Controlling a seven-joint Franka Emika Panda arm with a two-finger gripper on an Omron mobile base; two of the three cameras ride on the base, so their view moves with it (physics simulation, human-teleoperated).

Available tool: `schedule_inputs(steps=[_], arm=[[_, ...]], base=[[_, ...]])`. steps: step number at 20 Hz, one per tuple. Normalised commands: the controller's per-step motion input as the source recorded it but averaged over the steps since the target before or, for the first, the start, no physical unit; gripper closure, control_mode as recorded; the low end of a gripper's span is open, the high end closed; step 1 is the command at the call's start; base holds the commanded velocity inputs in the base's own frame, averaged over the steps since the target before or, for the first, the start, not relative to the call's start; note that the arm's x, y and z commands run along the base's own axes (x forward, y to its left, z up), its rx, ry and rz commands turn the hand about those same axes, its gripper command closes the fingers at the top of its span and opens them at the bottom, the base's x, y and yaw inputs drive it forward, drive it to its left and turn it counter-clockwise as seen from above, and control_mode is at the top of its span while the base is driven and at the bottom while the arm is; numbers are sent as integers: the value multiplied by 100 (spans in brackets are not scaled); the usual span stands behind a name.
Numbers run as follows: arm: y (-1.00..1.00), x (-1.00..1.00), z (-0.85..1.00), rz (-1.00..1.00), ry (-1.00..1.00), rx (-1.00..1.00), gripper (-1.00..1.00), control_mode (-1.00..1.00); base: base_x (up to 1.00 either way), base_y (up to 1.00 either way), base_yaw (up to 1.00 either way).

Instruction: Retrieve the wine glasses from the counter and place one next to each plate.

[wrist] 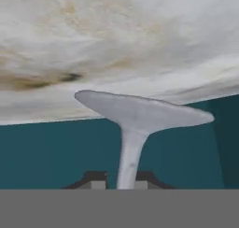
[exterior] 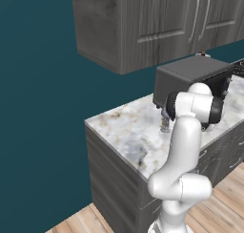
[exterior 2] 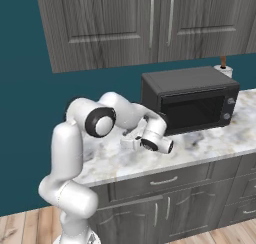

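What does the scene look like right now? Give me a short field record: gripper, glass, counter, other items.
gripper: shut on the wine glass stem, low over the counter
wine glass: thin stem between the finger tips, round foot toward the marbled top; bowl unseen
counter: white-grey marble over dark grey cabinets
microwave: dark, door closed, on the counter beside the arm
second glass, plates: not seen
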Motion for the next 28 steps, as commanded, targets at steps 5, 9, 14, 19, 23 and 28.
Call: schedule_inputs(steps=[5, 9, 14, 19, 23, 28], arm=[[0, -15, 73, 0, -53, 0, 100, -100], [-1, -36, 82, 0, -32, 7, 100, -100], [-8, -64, 81, -4, -11, 3, 100, -100], [-8, -91, 90, -10, -2, 0, 100, -100], [-16, -100, 68, -5, 10, 0, 100, -100], [-1, -97, 63, -5, 2, 0, 100, -100]], base=[[0, 0, 0], [0, 0, 0], [0, 0, 0], [0, 0, 0], [0, 0, 0], [0, 0, 0]])
